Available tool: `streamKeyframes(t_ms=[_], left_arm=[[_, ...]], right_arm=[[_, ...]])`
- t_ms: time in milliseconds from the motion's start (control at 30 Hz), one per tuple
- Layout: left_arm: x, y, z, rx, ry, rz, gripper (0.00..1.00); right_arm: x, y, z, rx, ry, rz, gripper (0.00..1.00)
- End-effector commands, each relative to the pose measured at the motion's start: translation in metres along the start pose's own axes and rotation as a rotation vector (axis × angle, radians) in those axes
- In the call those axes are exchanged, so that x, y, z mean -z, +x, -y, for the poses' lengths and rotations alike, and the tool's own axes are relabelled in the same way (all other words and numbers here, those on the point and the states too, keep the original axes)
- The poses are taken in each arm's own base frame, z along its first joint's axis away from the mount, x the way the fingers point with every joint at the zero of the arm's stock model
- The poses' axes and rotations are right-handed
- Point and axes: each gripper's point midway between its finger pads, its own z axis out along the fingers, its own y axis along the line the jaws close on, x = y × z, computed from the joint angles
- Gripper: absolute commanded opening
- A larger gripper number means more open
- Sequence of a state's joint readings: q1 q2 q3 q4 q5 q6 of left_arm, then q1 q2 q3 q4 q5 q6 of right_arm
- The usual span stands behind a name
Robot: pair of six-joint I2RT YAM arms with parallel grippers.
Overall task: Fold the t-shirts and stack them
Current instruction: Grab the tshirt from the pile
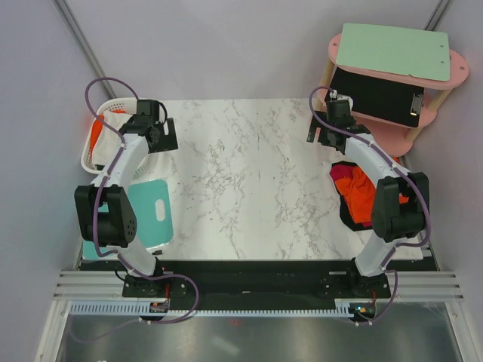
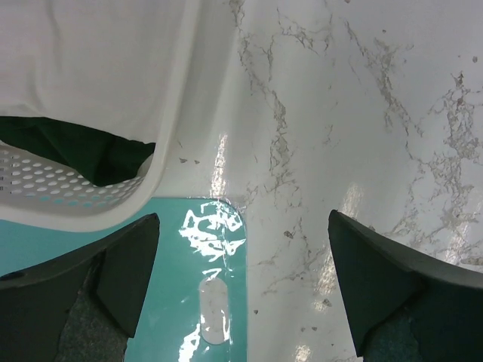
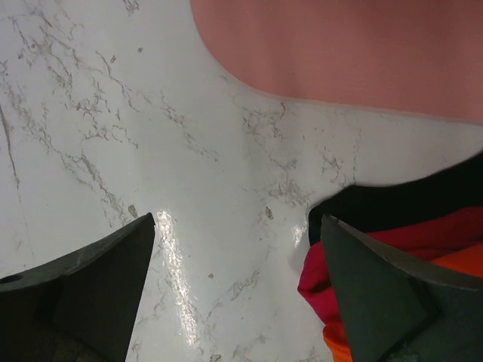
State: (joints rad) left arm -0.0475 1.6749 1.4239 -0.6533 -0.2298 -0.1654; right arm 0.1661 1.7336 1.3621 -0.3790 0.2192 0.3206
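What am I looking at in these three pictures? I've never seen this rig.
Two robot arms are bolted at the near edge of a marble table. The overhead picture comes from a fixed camera above and behind them; the other two come from cameras on each wrist. The left gripper and right gripper are both open and hold nothing. At the left, a white basket holds cream-white cloth over dark green cloth, beside a teal board. At the right lies a pile of red and orange cloth, near a pink shelf.
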Motion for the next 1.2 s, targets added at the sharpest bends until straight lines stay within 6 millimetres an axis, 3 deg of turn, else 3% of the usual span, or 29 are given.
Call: streamKeyframes(t_ms=[0,200,400,433,467,533,567,600,667,767,933,1033,1167], left_arm=[[0.017,-0.019,-0.014,0.066,-0.077,0.074,1.00],[0.027,-0.023,-0.033,0.046,-0.173,0.105,1.00],[0.016,-0.018,-0.028,0.017,-0.151,0.072,1.00],[0.015,-0.018,-0.035,0.031,-0.176,0.064,1.00],[0.017,-0.030,-0.036,0.054,-0.177,0.079,1.00],[0.008,-0.031,-0.039,0.097,-0.160,0.031,0.99],[0.012,-0.050,-0.048,0.140,-0.156,0.060,0.98],[0.002,-0.051,-0.056,0.165,-0.166,0.035,0.97],[0.005,-0.070,-0.064,0.210,-0.170,0.051,0.95],[-0.013,-0.079,-0.081,0.247,-0.220,0.024,0.94],[-0.049,-0.070,-0.107,0.373,-0.220,-0.060,0.89],[-0.080,-0.046,-0.117,0.444,-0.198,-0.151,0.86],[-0.102,-0.025,-0.131,0.467,-0.222,-0.215,0.86]], right_arm=[[0.000,-0.009,0.001,0.040,0.010,0.000,0.98],[-0.002,-0.007,-0.005,0.018,-0.016,-0.003,0.98],[-0.001,-0.006,-0.012,0.025,-0.058,-0.012,0.98],[-0.001,-0.007,-0.012,0.023,-0.063,-0.010,0.98],[-0.001,-0.005,-0.013,0.023,-0.063,-0.013,0.98],[-0.003,-0.003,-0.015,0.021,-0.073,-0.021,0.98],[-0.004,-0.001,-0.016,0.018,-0.081,-0.027,0.98],[-0.005,0.001,-0.017,0.015,-0.088,-0.033,0.98],[-0.007,0.006,-0.022,0.010,-0.115,-0.052,0.98],[-0.010,0.012,-0.029,0.000,-0.151,-0.064,0.98],[-0.018,0.023,-0.034,-0.011,-0.176,-0.098,0.98],[-0.023,0.029,-0.037,-0.008,-0.188,-0.117,0.98],[-0.025,0.034,-0.042,-0.008,-0.214,-0.137,0.98]])
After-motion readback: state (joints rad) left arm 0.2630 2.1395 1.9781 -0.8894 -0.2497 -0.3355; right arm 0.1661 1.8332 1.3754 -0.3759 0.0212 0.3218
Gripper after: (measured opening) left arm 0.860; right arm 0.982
